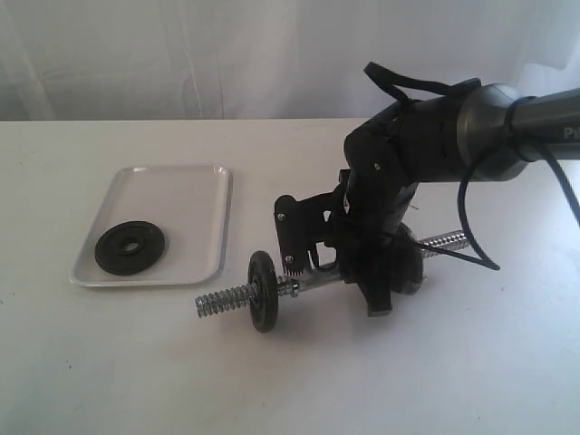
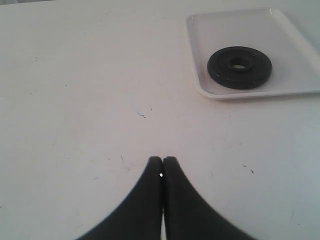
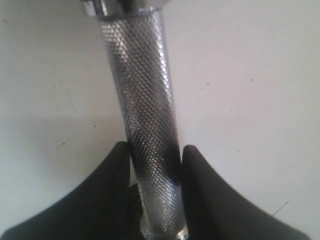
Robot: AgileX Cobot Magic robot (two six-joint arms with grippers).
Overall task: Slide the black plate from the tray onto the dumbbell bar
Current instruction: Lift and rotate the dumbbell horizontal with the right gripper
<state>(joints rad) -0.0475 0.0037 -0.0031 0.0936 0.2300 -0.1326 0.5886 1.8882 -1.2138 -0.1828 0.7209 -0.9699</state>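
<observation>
The black plate (image 1: 150,247) (image 2: 256,70) lies flat in the near part of the pale tray (image 1: 172,199) (image 2: 215,30). The dumbbell bar (image 1: 222,299) (image 3: 142,90) lies on the table right of the tray. Another black disc (image 1: 263,292) stands on it near its spring end. My right gripper (image 1: 328,272) (image 3: 156,150) is shut on the bar's knurled middle, one finger on each side. My left gripper (image 2: 162,161) is shut with nothing in it, low over bare table short of the tray. It does not show in the exterior view.
The right arm (image 1: 426,136) reaches in from the right edge and hides part of the bar. A dark round shape (image 1: 412,265) behind the gripper may be a further disc. The bar's threaded far end (image 1: 449,241) pokes out beyond it. White table (image 1: 109,362) lies all around.
</observation>
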